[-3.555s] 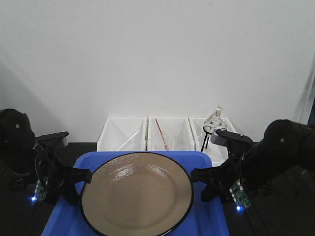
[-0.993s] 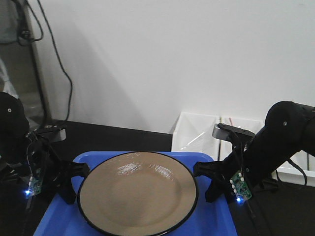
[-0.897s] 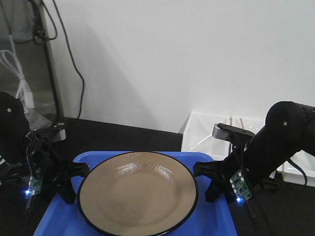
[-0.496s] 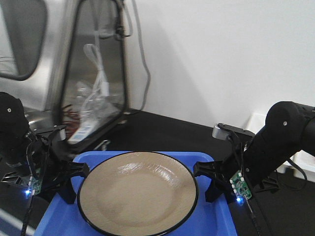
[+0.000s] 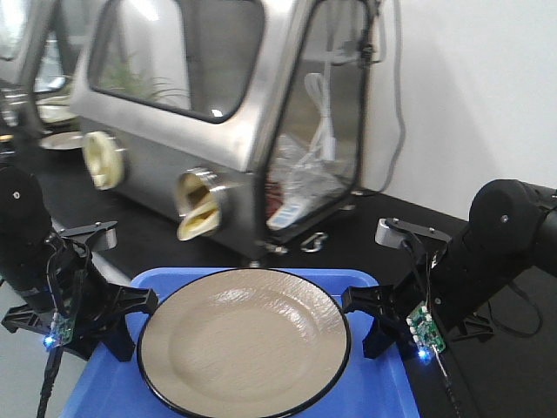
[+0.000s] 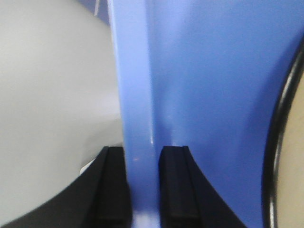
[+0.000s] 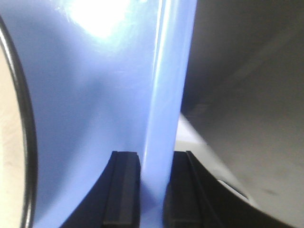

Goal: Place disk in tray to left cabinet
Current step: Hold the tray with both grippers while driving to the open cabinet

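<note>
Tan black-rimmed disk (image 5: 244,342) lies flat, centred in blue tray (image 5: 372,394)

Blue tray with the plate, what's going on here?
A two-armed robot holds the blue rectangular plastic tray by both side rims: the left tool is shut on the left rim, the right tool on the right. The round tan plate with a black rim lies in the tray. A stainless-steel glove box stands ahead.

I work in a laboratory. Ahead of me a stainless-steel glove box (image 5: 218,113) with slanted windows and round glove ports (image 5: 198,202) stands on a black bench (image 5: 357,226) against a plain white wall (image 5: 479,96). Bagged supplies and cables (image 5: 300,178) show through its end pane. What looks like a second such box (image 5: 26,43) stands farther left.
</note>
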Controlling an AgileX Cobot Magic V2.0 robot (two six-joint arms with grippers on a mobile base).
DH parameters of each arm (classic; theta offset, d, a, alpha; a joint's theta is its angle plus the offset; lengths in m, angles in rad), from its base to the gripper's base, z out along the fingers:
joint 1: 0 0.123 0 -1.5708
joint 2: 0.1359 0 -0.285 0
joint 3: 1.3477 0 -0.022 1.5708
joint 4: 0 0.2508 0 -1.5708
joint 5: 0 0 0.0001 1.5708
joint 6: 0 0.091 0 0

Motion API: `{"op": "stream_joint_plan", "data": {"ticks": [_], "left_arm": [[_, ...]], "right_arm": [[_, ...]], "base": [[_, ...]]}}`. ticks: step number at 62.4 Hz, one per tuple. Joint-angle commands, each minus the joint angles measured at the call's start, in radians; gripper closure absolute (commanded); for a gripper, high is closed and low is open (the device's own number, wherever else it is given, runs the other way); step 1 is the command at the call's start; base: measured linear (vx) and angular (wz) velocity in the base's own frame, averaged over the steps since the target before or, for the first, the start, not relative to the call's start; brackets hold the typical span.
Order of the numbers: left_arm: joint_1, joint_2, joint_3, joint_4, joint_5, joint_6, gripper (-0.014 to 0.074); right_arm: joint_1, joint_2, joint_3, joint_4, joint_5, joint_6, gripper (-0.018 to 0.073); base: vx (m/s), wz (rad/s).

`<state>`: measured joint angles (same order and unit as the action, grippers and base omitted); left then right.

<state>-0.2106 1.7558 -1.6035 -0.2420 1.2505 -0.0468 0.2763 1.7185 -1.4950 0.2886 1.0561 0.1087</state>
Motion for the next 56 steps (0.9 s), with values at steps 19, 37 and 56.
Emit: {"op": "stream_joint_plan", "data": {"ticks": [19,37,56], "left_arm": [[-0.005,-0.055,-0.036,-0.031,0.002,0.000,0.0596],[-0.005,-0.055,-0.036,-0.031,0.002,0.000,0.0596],[-0.005,-0.055,-0.036,-0.031,0.002,0.000,0.0596]], "right_arm": [[0.001,-0.054,-0.039,0.028,-0.051,-0.013,0.0561],[0.001,-0.054,-0.039,0.028,-0.051,-0.013,0.0561],[0.001,-0.054,-0.039,0.028,-0.051,-0.013,0.0561]], "base": [[-0.08,0.61],[-0.01,0.67],[0.11,0.50]]}}
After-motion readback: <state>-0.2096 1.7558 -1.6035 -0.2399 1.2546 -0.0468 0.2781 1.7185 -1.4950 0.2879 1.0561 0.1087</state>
